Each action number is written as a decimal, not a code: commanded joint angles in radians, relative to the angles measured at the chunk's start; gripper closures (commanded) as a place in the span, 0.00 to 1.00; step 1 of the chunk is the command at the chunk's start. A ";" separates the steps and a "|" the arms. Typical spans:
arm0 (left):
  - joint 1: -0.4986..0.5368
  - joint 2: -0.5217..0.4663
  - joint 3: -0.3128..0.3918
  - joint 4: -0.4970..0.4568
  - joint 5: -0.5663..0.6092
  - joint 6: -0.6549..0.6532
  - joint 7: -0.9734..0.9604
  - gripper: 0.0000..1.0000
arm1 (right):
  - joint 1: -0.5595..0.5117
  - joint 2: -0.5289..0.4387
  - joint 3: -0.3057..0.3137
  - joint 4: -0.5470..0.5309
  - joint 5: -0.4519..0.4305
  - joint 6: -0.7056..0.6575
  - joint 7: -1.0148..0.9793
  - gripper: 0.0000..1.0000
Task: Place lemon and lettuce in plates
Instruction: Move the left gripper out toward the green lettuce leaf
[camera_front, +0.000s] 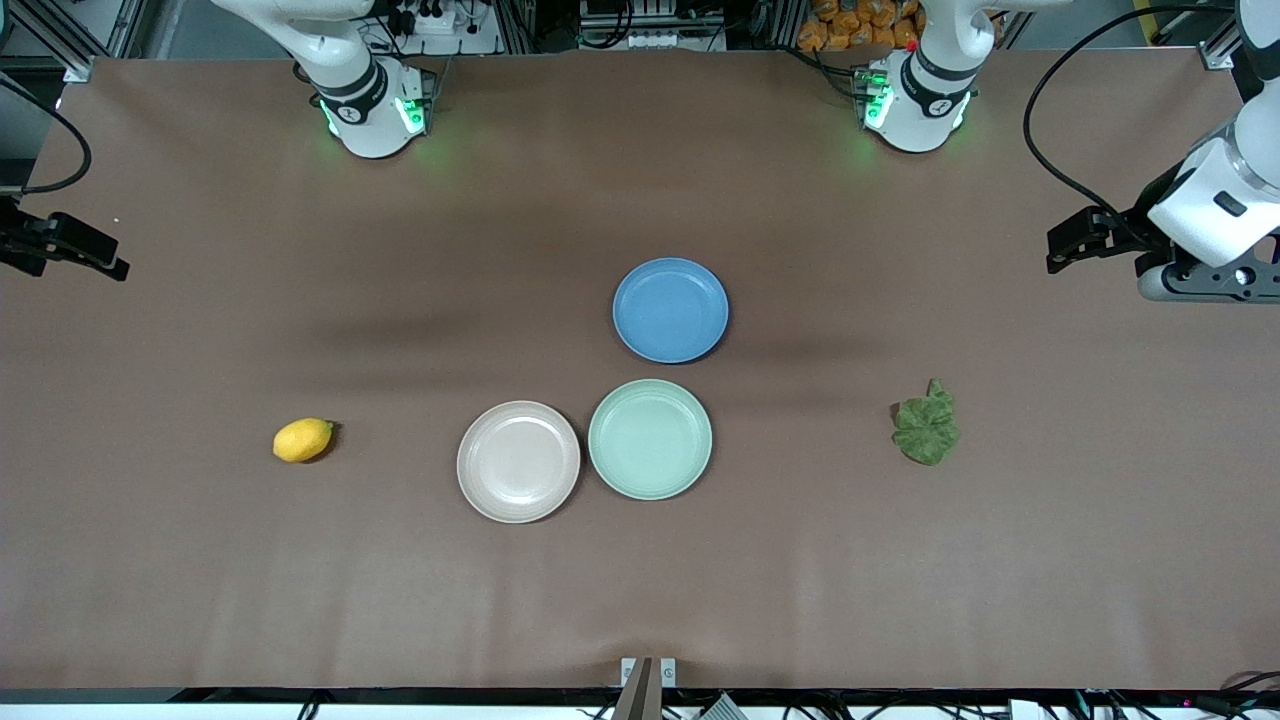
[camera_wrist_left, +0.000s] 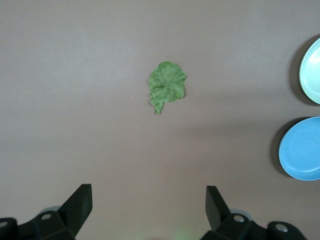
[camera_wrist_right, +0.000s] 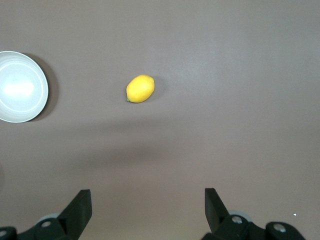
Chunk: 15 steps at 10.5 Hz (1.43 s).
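Lemon (camera_front: 302, 440), lettuce (camera_front: 926, 424) on table, outside 2 plates (camera_front: 518, 461); both jaws open.

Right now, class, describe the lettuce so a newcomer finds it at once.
Start at the mint green plate mid-table, then look toward the left arm's end. The lettuce lies there alone on the brown table: a dark green, wrinkly leaf, unlike the smooth yellow lemon.

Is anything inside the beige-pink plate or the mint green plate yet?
No. The beige-pink plate and mint green plate show only bare surfaces. The lemon and lettuce both lie on the table. Nothing covers either plate.
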 joint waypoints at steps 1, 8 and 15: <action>0.002 0.004 0.001 0.007 -0.010 -0.008 0.016 0.00 | -0.006 -0.003 0.005 -0.006 -0.005 -0.006 -0.010 0.00; -0.064 0.039 -0.065 0.022 0.104 -0.012 -0.107 0.00 | -0.009 -0.007 0.005 -0.032 -0.004 0.005 -0.010 0.00; -0.032 0.039 -0.059 0.026 0.041 -0.012 -0.094 0.00 | -0.012 -0.001 0.005 -0.054 -0.004 0.025 -0.010 0.00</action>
